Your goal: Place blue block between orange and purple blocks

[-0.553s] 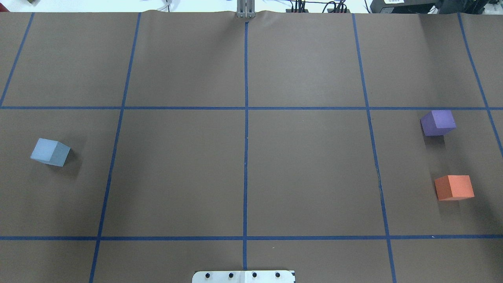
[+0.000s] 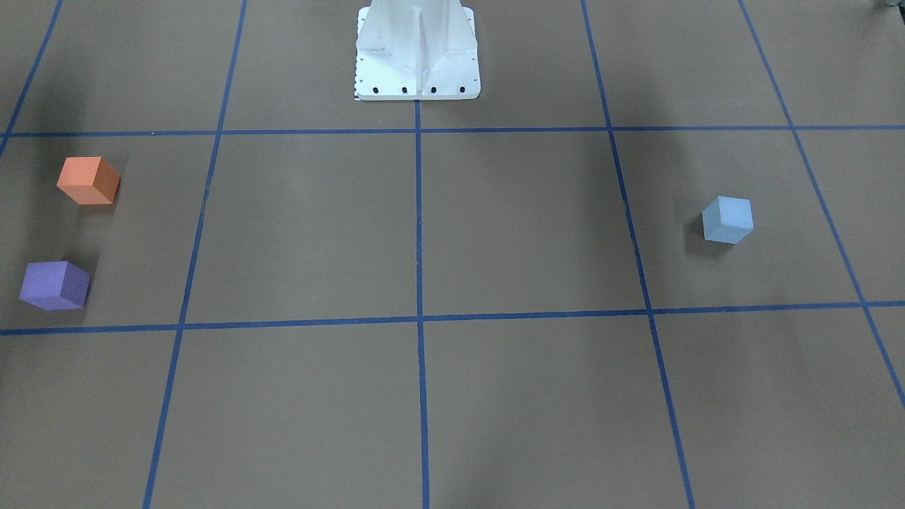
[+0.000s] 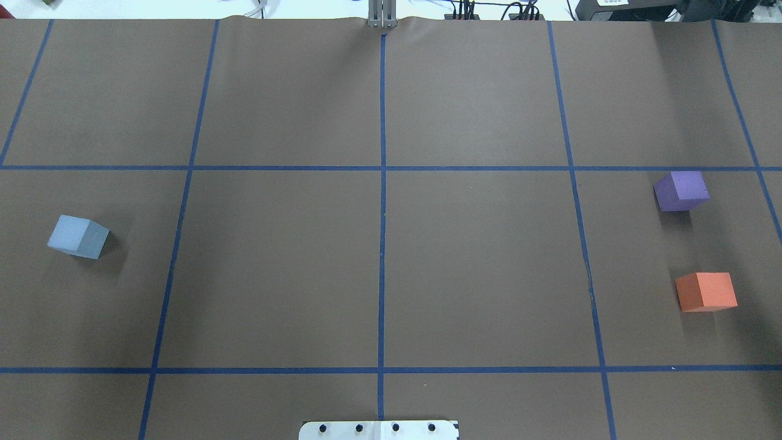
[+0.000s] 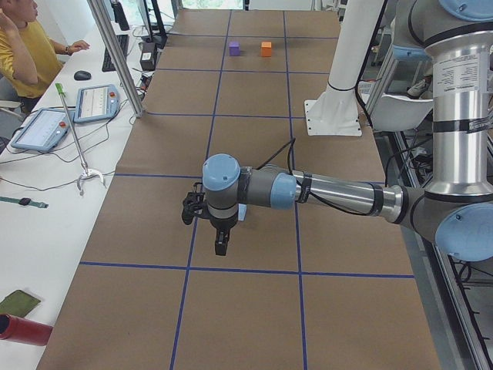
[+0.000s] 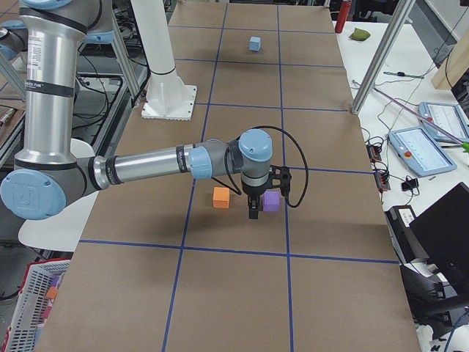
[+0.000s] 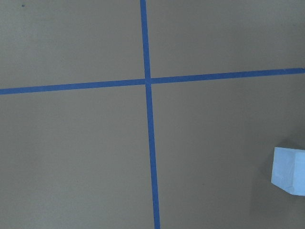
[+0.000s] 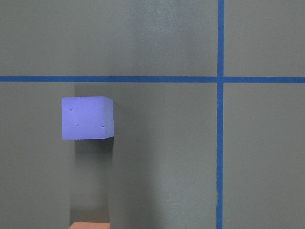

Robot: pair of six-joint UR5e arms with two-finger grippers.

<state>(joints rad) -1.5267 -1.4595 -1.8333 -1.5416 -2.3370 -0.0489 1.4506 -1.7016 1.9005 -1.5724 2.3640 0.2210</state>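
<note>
The light blue block (image 3: 78, 236) sits alone on the brown table's left side; it also shows in the front-facing view (image 2: 727, 220) and at the right edge of the left wrist view (image 6: 289, 171). The purple block (image 3: 681, 190) and the orange block (image 3: 705, 291) sit far right with a gap between them. The left gripper (image 4: 206, 231) hovers above the blue block, seen only in the exterior left view; I cannot tell if it is open. The right gripper (image 5: 254, 209) hovers over the purple block (image 5: 272, 201) and the orange block (image 5: 221, 197); its state is unclear too.
The white robot base plate (image 3: 379, 430) sits at the table's near middle edge. Blue tape lines grid the table. An operator (image 4: 23, 46), tablets and a metal pole (image 4: 115, 54) line the far side bench. A red bottle (image 4: 15, 330) lies there.
</note>
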